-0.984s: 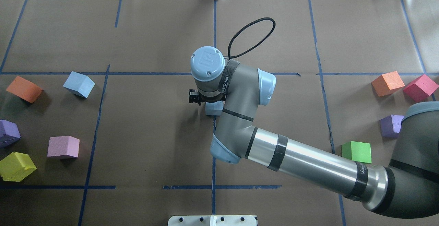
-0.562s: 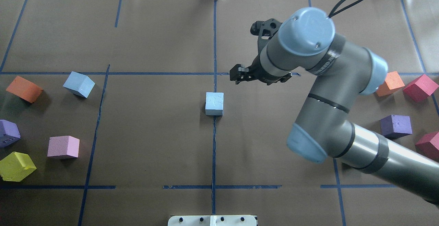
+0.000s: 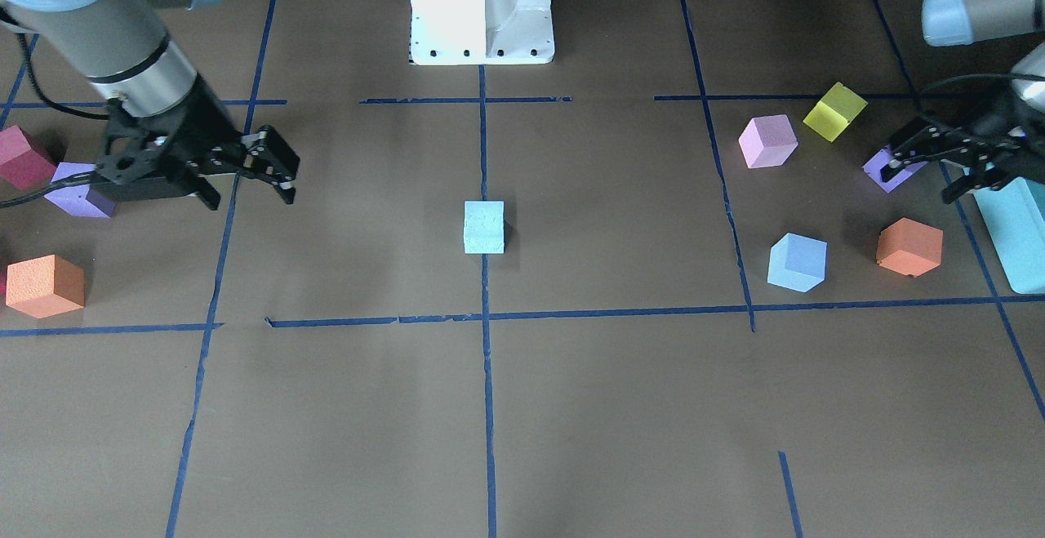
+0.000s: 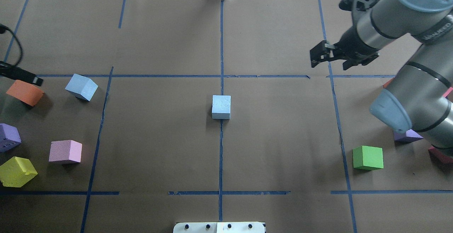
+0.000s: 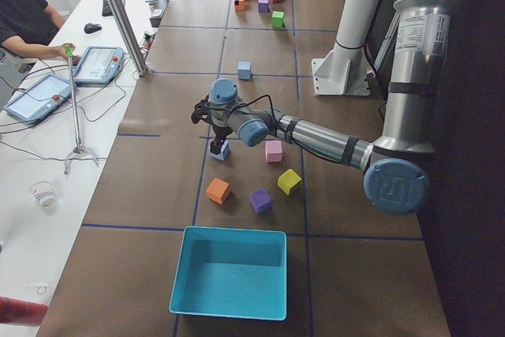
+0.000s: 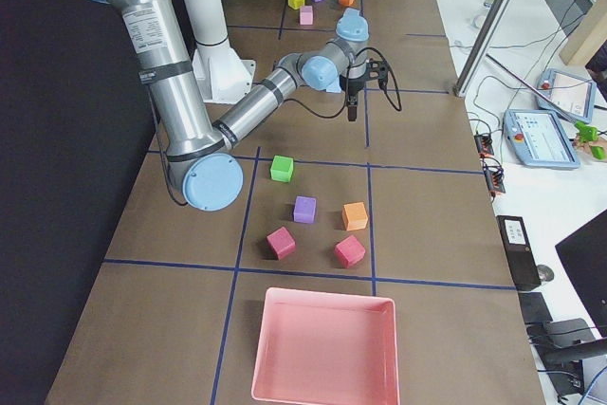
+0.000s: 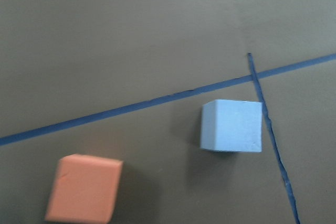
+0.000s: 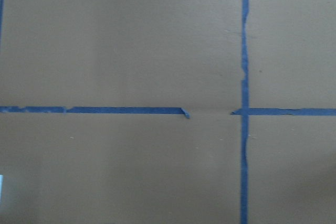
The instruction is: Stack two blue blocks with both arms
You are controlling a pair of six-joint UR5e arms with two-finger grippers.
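Reaching for the far blue block [image 4: 81,87], at nine o'clock from the middle blue block [image 4: 221,107] on the worktop [image 4: 159,148]. My left jaws and right jaws are wide, empty. Next I should lower the left jaws around it.

Brown table [image 4: 159,137], tape grid [image 4: 221,155], blue blocks [image 4: 221,107], other cubes [image 4: 368,157]

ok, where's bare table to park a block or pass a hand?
Bare: the middle cells either side of the centre blue block, out to the left blue block and the green cube; also the row nearest the base. Crowded: left end around the pink cube and yellow cube, right end under the right arm.
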